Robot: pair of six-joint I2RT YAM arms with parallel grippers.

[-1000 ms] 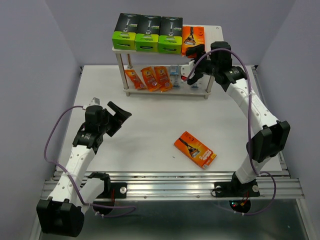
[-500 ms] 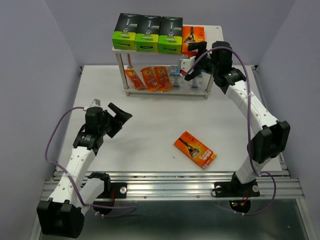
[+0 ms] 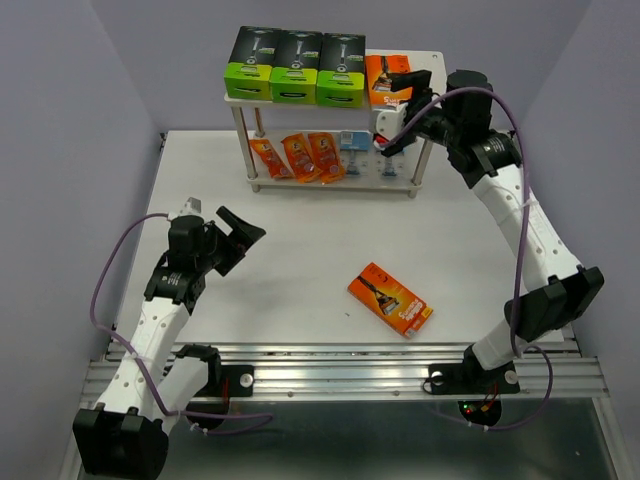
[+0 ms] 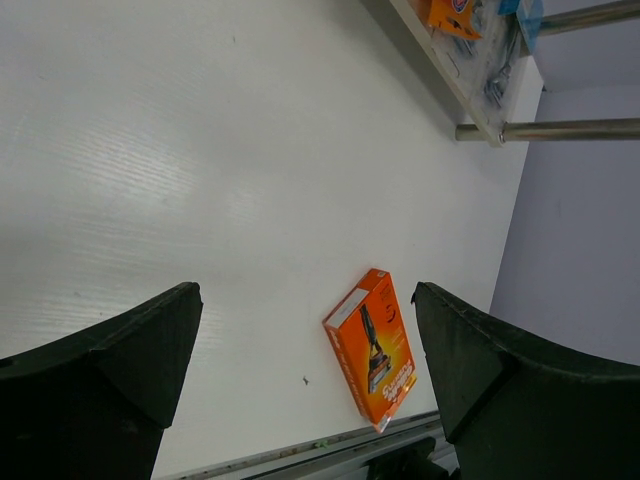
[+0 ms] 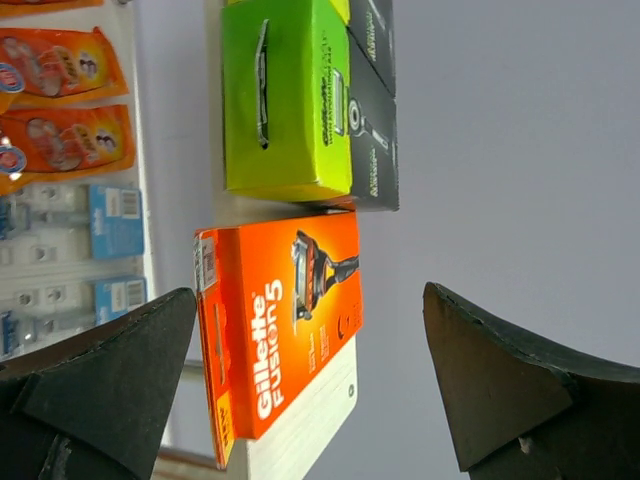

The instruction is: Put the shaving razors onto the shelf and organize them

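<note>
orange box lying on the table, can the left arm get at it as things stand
Probably yes. The orange box lies flat on the table with nothing on or beside it, the left gripper is open and empty, and only bare table lies between them. Reach looks plausible, not certain.

Shelf [image 3: 432,64] top board is free only at its right end; lime boxes [image 3: 295,70] and an orange box [image 3: 383,70] fill the rest. Table [image 3: 300,230] is open around one loose orange box [image 3: 390,298].
</note>
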